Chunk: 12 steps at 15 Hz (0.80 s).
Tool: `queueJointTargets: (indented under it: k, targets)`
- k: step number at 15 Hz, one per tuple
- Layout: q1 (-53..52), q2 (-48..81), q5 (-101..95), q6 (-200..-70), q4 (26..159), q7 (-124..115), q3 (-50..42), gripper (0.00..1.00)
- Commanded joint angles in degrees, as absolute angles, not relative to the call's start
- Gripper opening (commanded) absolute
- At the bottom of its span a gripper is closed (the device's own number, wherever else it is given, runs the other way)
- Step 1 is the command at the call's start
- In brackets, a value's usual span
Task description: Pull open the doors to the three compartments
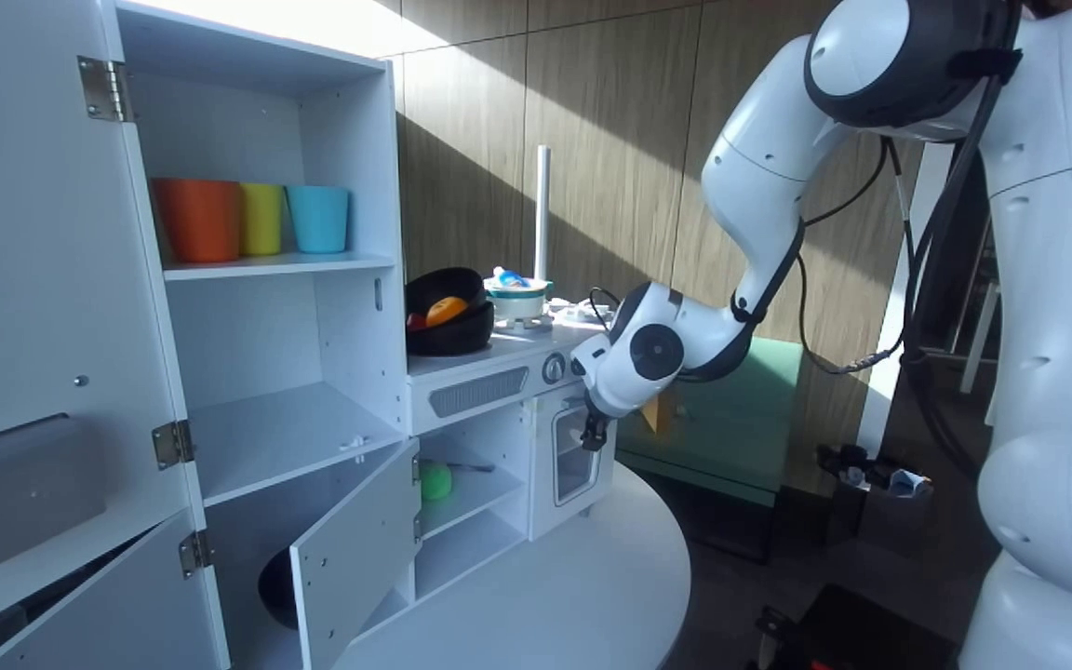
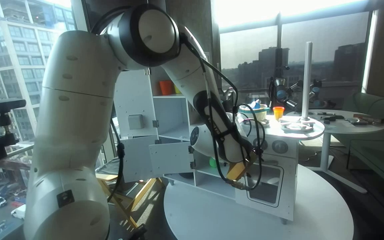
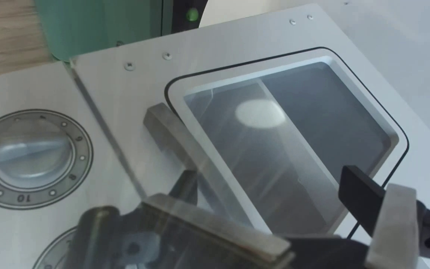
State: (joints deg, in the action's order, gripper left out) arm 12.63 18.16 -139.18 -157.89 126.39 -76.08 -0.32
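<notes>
Three doors (image 2: 171, 158) stand swung open at left; at right the oven door (image 1: 575, 479) is shut, so the end effector (image 3: 269, 178) hangs there, jaws spread and gripping nothing, presumably to straddle the handle (image 3: 176, 138) and pull.

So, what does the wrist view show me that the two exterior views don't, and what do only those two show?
Only the wrist view: an oven knob whose OFF and 10 can be read, and the claw up close, its fingers spread apart.

Only the exterior views: an orange cup, a yellow cup, a white upright post and a small cupboard door standing open.

Shared by all: the oven door, which looks shut, its window, and the knobs above it.
</notes>
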Motion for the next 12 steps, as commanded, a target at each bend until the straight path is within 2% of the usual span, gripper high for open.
queueJointTargets:
  k: [1, 5, 8, 12]
  targets:
    - [13.7, 17.2, -132.4, -159.5, 127.1, -66.3, -2.1, 1.00]
    - [14.1, 16.6, -122.5, -160.2, 128.0, -53.5, -3.8, 1.00]
    - [13.9, 15.7, -123.6, -162.9, 127.7, -53.0, -4.0, 1.00]
    - [13.7, 12.2, -121.1, -172.0, 130.0, -49.0, -4.5, 1.00]
